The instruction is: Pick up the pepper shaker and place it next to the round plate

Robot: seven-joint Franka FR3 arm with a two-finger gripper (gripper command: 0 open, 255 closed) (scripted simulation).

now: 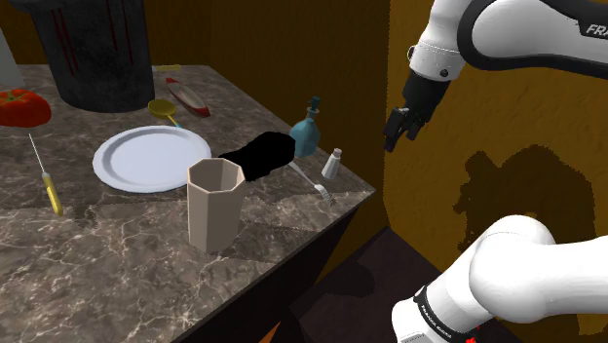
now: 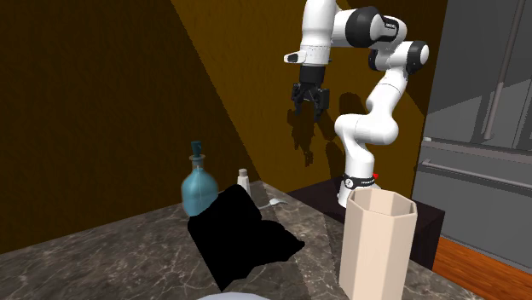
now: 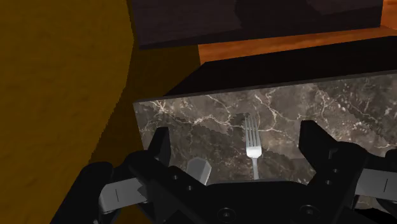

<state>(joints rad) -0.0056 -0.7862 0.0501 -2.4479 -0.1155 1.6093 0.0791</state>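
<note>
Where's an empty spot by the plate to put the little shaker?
Bare counter lies below the plate in the shoulder view, between the yellow tool and the cup. Crowded between plate, cup and black shape.

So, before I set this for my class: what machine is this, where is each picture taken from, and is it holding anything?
It is a white robot arm on a stand. One camera looks down from beside the stand, one faces the arm across the marble counter, and one rides at the wrist. The counter carries a round plate, small white shaker, blue bottle, fork and beige cup. The jaws hang open in the air, holding nothing.
</note>
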